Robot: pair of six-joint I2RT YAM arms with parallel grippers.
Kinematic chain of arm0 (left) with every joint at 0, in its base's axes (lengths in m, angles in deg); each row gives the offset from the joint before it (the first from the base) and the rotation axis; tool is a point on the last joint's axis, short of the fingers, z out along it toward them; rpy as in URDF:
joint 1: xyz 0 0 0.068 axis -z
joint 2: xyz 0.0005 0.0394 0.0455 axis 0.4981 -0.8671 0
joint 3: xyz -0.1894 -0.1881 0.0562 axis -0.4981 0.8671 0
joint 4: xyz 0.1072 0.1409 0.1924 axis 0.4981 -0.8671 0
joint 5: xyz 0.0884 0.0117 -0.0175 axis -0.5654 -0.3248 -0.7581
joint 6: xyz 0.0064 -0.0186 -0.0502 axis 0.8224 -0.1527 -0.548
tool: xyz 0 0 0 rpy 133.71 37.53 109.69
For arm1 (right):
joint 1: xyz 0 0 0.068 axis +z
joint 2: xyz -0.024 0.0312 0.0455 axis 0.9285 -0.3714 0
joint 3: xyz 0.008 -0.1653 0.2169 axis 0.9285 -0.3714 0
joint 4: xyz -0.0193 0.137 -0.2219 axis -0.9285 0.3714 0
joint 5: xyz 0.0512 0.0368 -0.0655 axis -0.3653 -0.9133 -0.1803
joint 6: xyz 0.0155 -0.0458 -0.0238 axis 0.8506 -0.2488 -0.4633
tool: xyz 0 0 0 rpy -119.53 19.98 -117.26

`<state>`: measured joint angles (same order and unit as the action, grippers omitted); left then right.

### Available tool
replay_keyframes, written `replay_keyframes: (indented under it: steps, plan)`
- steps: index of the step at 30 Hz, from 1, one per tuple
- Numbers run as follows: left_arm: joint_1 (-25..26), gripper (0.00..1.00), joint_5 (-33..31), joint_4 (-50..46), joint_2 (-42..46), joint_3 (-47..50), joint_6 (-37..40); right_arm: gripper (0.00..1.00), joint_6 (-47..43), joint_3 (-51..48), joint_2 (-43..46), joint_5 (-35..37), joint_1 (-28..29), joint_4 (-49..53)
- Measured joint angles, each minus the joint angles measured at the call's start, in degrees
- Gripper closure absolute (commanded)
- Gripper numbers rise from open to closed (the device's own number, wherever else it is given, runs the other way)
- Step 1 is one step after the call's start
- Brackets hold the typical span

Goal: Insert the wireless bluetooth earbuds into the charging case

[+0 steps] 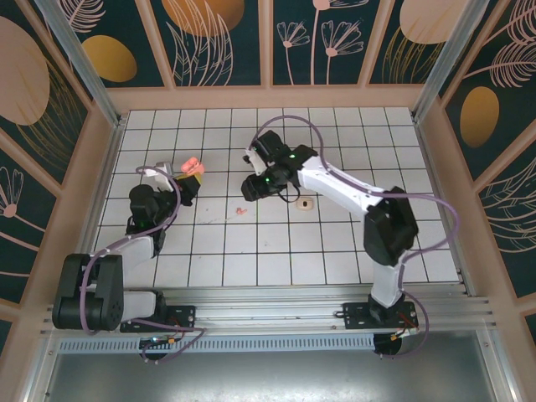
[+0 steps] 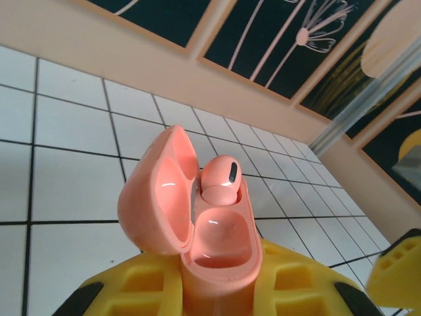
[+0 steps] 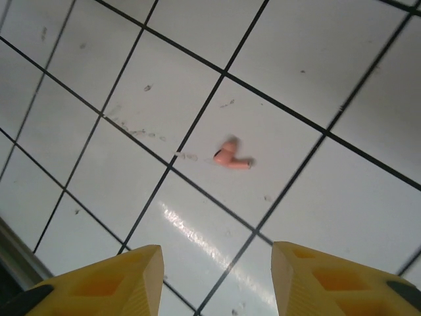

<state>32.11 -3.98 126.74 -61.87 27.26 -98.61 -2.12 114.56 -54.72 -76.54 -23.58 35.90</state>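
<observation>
My left gripper (image 2: 220,283) is shut on the base of a salmon-pink charging case (image 2: 217,243) and holds it upright above the tiles. Its lid (image 2: 158,197) hangs open to the left. One pink earbud (image 2: 221,179) sits in the far slot, and the near slot holds nothing. From above, the case (image 1: 191,167) shows at the left gripper (image 1: 186,180). A second pink earbud (image 3: 231,157) lies loose on a white tile, beyond my open right gripper (image 3: 217,263), which hovers over it without touching. In the top view that earbud (image 1: 243,210) lies just below the right gripper (image 1: 250,190).
A beige oval block with a dark spot in its middle lies on the tiles right of the right gripper. The white tiled floor (image 1: 276,251) is walled by a wooden frame (image 1: 268,99) at the back and both sides. The right arm (image 1: 343,188) stretches across the middle.
</observation>
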Motion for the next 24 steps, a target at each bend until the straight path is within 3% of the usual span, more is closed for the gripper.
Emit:
replay_keyframes:
  steps: [11,24]
  plan:
    - [-1.62,0.87,-3.48,-0.7,0.33,2.49,-2.05,0.54,-2.71,9.68,-17.25,-5.73,-0.02,-0.33]
    - [-1.88,0.87,-5.4,-0.92,1.11,3.08,-2.34,0.62,-2.97,11.34,-21.77,-9.94,-0.17,-0.96]
